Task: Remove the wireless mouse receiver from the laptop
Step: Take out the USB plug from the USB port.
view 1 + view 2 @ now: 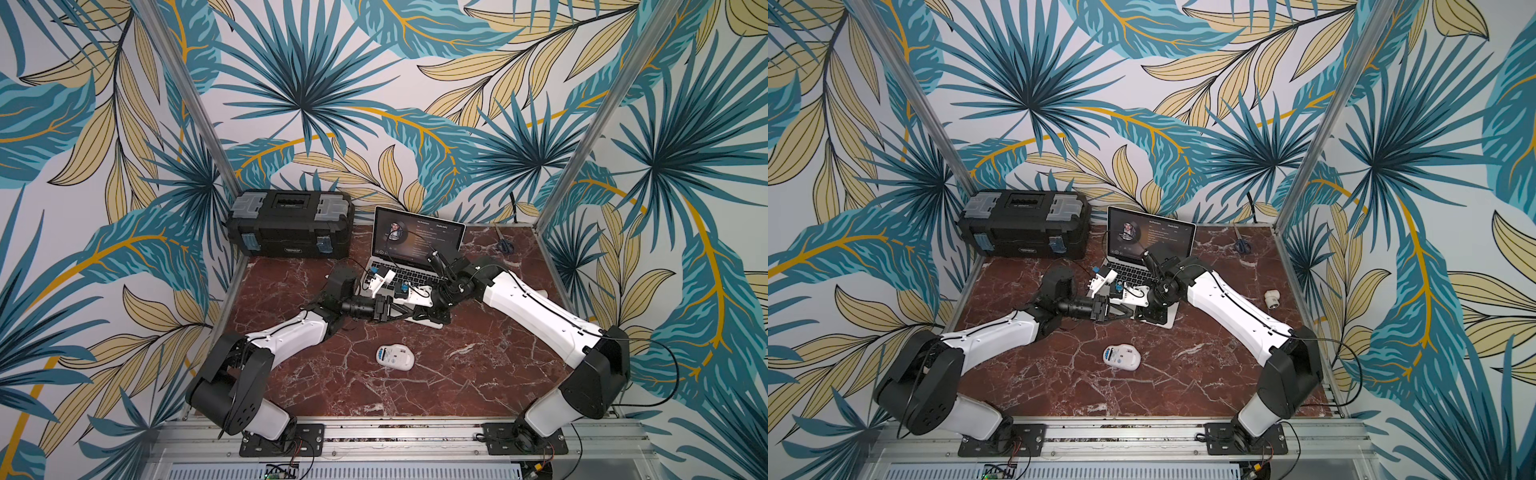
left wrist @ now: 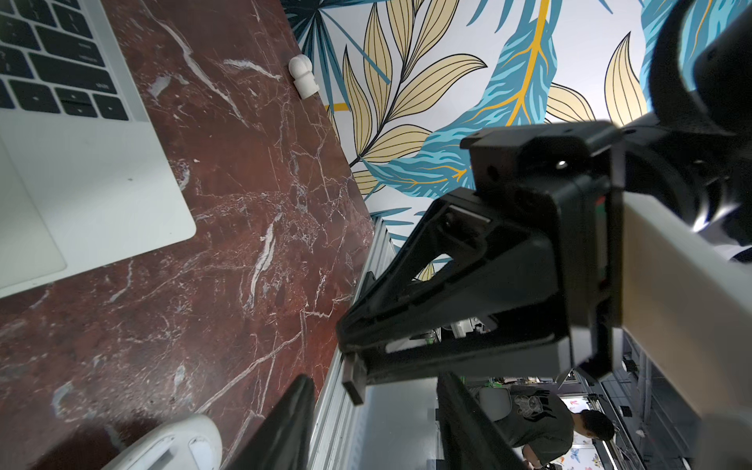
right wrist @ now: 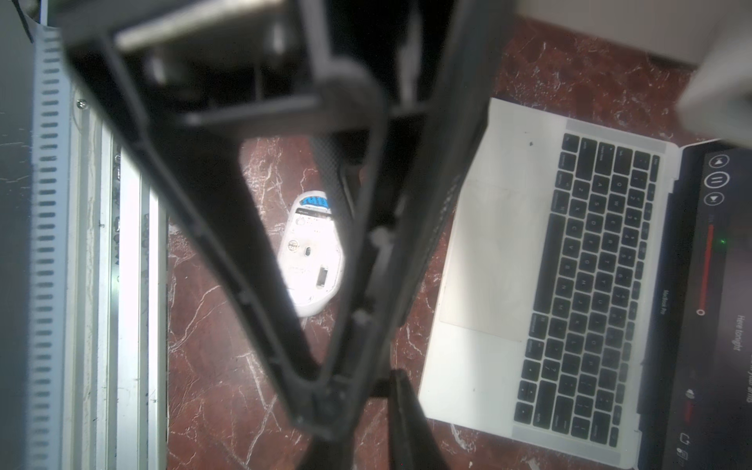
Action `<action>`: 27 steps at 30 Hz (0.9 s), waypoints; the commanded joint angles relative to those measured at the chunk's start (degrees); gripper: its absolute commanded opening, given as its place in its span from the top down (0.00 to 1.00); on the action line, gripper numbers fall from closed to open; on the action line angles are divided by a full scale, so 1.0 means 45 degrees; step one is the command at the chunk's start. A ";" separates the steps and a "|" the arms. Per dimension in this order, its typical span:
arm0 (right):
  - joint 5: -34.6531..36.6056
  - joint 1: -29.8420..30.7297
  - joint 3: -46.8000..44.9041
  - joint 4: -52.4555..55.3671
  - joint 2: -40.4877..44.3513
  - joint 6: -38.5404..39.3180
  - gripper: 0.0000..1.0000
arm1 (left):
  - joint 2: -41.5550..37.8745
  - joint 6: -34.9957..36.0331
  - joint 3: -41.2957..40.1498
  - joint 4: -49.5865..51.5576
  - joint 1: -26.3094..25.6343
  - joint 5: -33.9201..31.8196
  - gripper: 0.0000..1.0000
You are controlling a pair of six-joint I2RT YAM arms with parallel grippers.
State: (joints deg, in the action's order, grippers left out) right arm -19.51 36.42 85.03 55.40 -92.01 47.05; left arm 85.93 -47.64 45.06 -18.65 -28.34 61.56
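Right gripper (image 2: 346,360): fingers pinched together on a small dark stub (image 2: 353,380), and I can't tell if that's the receiver. Left gripper (image 2: 376,376) faces it tip to tip, fingers spread, nothing in them. Both hang over the front edge of the laptop (image 1: 417,239), which sits open at the back of the marble table (image 1: 478,374), black toolbox (image 1: 291,224) beside it. White mouse (image 1: 395,356) lies belly-up out front.
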 commanded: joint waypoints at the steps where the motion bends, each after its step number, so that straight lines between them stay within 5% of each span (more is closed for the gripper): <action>1: 0.0145 0.0096 0.0220 0.0175 -0.0334 -0.0219 1.00 | 0.0132 0.0032 0.0592 -0.0221 -0.0103 0.0146 0.47; 27: 0.0406 0.0070 -0.0469 -0.0296 0.0585 -0.0201 1.00 | -0.0027 0.0032 0.0302 -0.0242 -0.0072 0.0146 0.47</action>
State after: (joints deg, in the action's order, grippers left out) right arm -17.41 36.53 84.23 54.61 -92.27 46.89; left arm 86.74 -47.62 45.36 -18.63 -28.69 61.58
